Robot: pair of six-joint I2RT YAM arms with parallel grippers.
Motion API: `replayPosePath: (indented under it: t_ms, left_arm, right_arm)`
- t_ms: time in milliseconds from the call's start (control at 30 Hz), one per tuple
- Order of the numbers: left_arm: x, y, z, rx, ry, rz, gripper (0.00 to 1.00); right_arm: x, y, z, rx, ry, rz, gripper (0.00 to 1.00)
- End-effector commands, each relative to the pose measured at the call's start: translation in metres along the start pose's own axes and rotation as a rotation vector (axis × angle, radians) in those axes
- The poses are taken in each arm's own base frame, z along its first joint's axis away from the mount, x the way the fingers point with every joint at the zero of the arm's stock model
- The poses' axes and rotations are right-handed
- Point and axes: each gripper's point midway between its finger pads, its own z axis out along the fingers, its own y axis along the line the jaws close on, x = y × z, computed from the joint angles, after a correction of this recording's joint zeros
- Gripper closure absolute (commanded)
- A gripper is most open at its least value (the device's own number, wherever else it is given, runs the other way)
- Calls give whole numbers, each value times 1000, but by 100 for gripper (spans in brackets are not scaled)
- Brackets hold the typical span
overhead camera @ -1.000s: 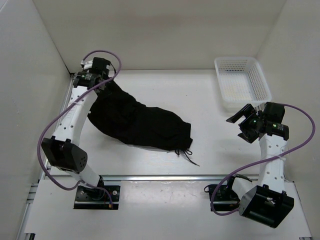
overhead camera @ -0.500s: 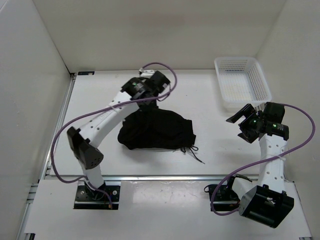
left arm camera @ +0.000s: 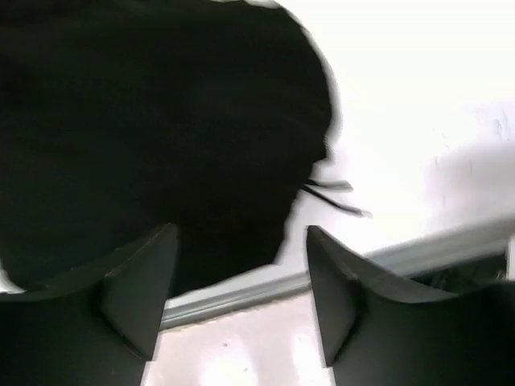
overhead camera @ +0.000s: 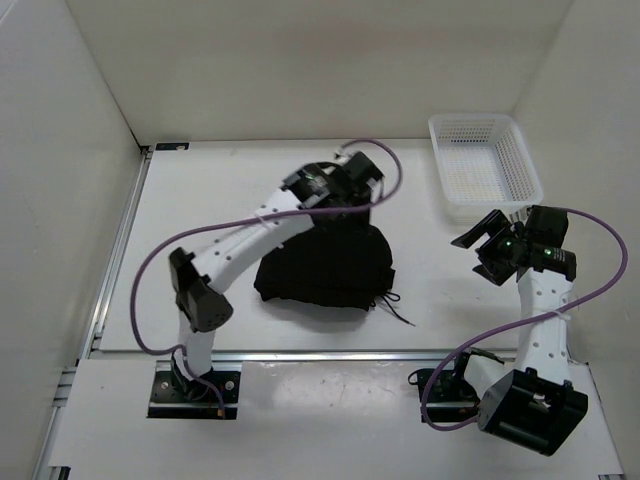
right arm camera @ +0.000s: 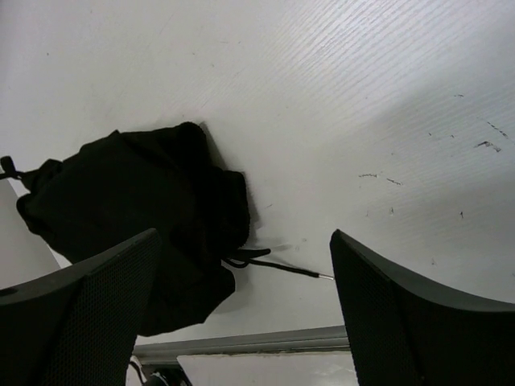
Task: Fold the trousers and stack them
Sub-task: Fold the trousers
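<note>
The black trousers [overhead camera: 322, 268] lie folded into a compact bundle at the middle of the table, with the thin drawstring [overhead camera: 396, 306] trailing out at the front right. My left gripper [overhead camera: 345, 205] hovers over the bundle's far edge. In the left wrist view it [left arm camera: 241, 232] is open with nothing between its fingers, and the black cloth [left arm camera: 153, 129] lies just beyond them. My right gripper [overhead camera: 481, 252] stands open and empty to the right, apart from the trousers [right arm camera: 137, 217]. The drawstring [right arm camera: 282, 266] shows between its fingers.
A white mesh basket [overhead camera: 485, 165] sits at the back right corner, just beyond the right arm. White walls close in the table on three sides. A metal rail [overhead camera: 330, 353] runs along the front edge near the arm bases.
My left arm swept from the far left to the right, carrying the trousers' left end over onto the rest, then opened and let the cloth go. The right arm stayed put.
</note>
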Motion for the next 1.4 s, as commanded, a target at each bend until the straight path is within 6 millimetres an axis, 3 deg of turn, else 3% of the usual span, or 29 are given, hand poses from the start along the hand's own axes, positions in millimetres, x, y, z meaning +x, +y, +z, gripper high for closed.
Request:
replayPosePath:
  t_ms: [0,67,100,167,233,267,333,533,633,800,900,933,1000,1067,1100,1233,1367]
  left_arm:
    - [-42,57,-55,-5,-140,-89,29]
    - [-32,77,-48,-57,-113,-94,38]
    - [-28,81,-52,-58,-111,-94,45]
    - [-16,99,-41,-105,-71,-101,47]
    - [-9,107,-37,-125,-51,-101,47]
    - [-5,113,-35,-138,-41,-114,47]
    - [-9,123,-41,-144,-55,-138,47]
    - [-18,139,-60,-143,-108,-191,46]
    - [-20,142,-60,-148,-109,-198,46]
    - [-20,142,-60,-148,-109,-198,46]
    - [-18,144,-58,-161,-107,-196,46]
    - [-18,144,-58,-161,-107,-196,46]
    - [-19,145,-58,-169,-112,-196,46]
    - [-17,147,-58,-174,-104,-184,46]
    - [-14,148,-56,-180,-95,-182,46]
    - [-11,150,-54,-185,-86,-161,46]
    - [-12,150,-57,-181,-93,-163,46]
  right_arm:
    - [4,9,7,-74,25,-47,10]
    - [21,22,13,-151,112,-85,19]
    - [25,26,20,-172,145,-115,31]
    - [44,46,27,-219,228,-198,34]
    - [56,65,39,-249,305,-277,19]
    - [75,73,50,-236,379,-328,11]
    - [82,96,60,-231,376,-429,9]
    - [101,107,107,-186,450,-488,27]
    - [117,106,122,-160,490,-518,31]
    - [126,114,135,-139,496,-552,41]
    - [134,118,133,-127,496,-570,71]
    - [131,121,125,-125,469,-573,90]
    - [119,135,110,-117,384,-605,100]
    - [115,141,95,-103,353,-627,100]
    - [107,153,85,-121,315,-638,100]
    - [96,172,70,-136,281,-659,100]
    - [82,167,72,-73,285,-682,100]
